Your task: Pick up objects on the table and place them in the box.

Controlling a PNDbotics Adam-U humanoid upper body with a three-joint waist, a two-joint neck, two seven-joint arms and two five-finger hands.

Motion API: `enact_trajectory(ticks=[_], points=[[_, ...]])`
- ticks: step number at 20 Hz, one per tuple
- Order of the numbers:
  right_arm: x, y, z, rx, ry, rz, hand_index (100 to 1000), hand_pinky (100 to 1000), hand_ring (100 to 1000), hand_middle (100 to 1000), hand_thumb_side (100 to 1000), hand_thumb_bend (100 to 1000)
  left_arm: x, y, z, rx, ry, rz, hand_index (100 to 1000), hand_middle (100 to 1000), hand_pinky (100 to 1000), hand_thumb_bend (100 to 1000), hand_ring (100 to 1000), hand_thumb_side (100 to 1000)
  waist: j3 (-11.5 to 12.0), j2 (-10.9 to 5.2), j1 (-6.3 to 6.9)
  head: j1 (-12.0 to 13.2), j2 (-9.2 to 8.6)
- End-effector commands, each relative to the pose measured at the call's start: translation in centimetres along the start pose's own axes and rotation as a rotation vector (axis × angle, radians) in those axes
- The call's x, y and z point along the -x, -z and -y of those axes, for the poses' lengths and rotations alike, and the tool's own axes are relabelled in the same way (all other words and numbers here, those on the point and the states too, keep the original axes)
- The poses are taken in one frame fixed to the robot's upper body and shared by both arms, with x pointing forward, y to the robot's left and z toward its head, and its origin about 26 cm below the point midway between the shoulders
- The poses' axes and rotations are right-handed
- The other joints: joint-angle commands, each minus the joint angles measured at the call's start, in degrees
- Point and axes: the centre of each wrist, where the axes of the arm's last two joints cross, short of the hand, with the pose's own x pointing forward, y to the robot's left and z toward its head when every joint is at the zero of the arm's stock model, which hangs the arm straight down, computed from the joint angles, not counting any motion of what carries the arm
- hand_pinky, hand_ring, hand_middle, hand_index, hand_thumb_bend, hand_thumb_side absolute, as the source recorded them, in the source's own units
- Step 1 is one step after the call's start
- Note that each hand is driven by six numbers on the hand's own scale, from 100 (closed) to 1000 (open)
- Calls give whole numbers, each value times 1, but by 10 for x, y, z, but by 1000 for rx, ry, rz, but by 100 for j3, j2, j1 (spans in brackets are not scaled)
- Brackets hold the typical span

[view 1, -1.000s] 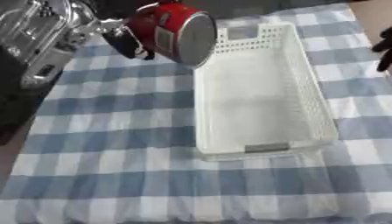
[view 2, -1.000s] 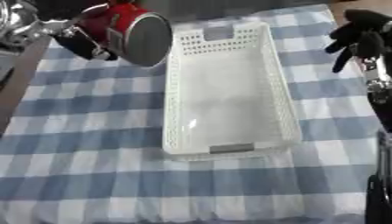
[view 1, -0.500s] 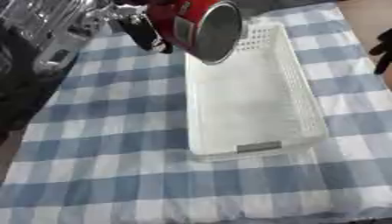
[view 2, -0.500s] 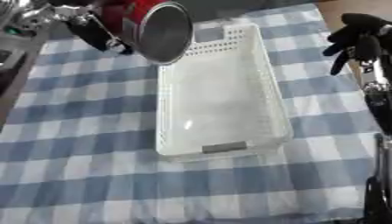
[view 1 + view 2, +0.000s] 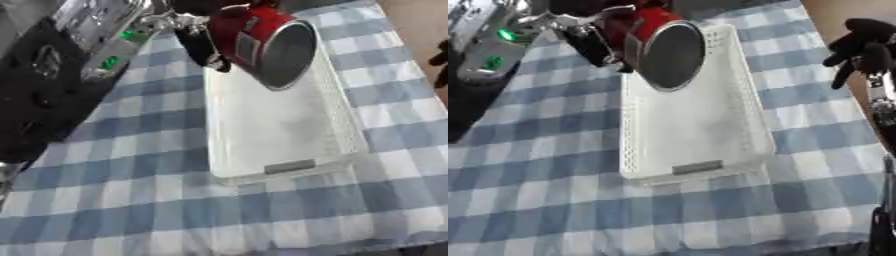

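Left robot hand (image 5: 203, 44) clamped on red can (image 5: 262, 45), above white basket (image 5: 337, 150), right robot hand (image 5: 859, 47) curled, idle

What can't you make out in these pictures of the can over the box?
- Red can: label too blurred to read in either view.
- Left hand: fingertips hidden behind the can; its silver body and dark fingers show beside it.
- Right hand: cut off by the right edge in the left eye view; in the right eye view it hangs curled, empty.
- White box: far end hidden by the can in both views.
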Motion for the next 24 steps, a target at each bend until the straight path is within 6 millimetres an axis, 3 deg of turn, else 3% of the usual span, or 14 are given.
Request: enact_trajectory(ticks=[1, 7, 9, 10, 12, 13, 14, 16, 17, 21, 24], points=[[-5, 2, 4, -13, -16, 18, 824, 350, 557, 610, 793, 100, 1, 5, -9, -23, 26, 39, 475, 379, 245, 550, 351, 221, 2, -65, -17, 74, -21], [-4, 0, 4, -22, -17, 11, 825, 350, 557, 611, 795, 100, -9, 15, -11, -41, 14, 101, 554, 484, 491, 458, 461, 228, -9, -65, 12, 123, -21], [-3, -1, 4, -25, -16, 8, 825, 350, 557, 611, 796, 100, -13, 17, -11, -42, 7, 114, 693, 641, 706, 351, 632, 247, -7, -71, 25, 139, -21], [-3, -2, 4, -26, -16, 7, 826, 350, 557, 611, 796, 100, -15, 18, -10, -31, 7, 119, 798, 761, 800, 322, 767, 265, -6, -73, 29, 142, -21], [-3, -2, 4, -27, -16, 5, 826, 350, 557, 611, 796, 100, -18, 18, -9, 13, 15, 126, 954, 910, 942, 312, 920, 299, -1, -75, 35, 141, -21], [-3, -2, 4, -28, -16, 5, 826, 350, 558, 612, 796, 100, -19, 19, -8, 40, 17, 129, 1000, 964, 1000, 278, 980, 409, 1, -75, 36, 140, -21], [-3, -2, 4, -28, -16, 4, 826, 350, 558, 612, 796, 100, -20, 19, -9, 56, 14, 131, 1000, 1000, 1000, 246, 1000, 573, 6, -75, 38, 138, -21], [-3, -2, 4, -30, -16, 4, 826, 351, 558, 612, 796, 100, -20, 18, -11, 46, -4, 130, 1000, 1000, 1000, 215, 1000, 691, 17, -73, 38, 130, -21], [-3, -2, 4, -30, -16, 4, 826, 351, 558, 612, 794, 100, -20, 17, -13, 33, -13, 126, 1000, 1000, 1000, 119, 1000, 720, 21, -71, 37, 126, -21], [-3, -2, 4, -30, -15, 6, 826, 351, 558, 612, 795, 100, -18, 14, -13, 11, -31, 108, 1000, 1000, 1000, 100, 1000, 787, 46, -64, 20, 112, -21], [-3, -2, 3, -31, -13, 7, 825, 351, 559, 613, 794, 100, -17, 13, -12, 15, -45, 103, 1000, 1000, 1000, 100, 1000, 900, 74, -58, 8, 96, -21]])
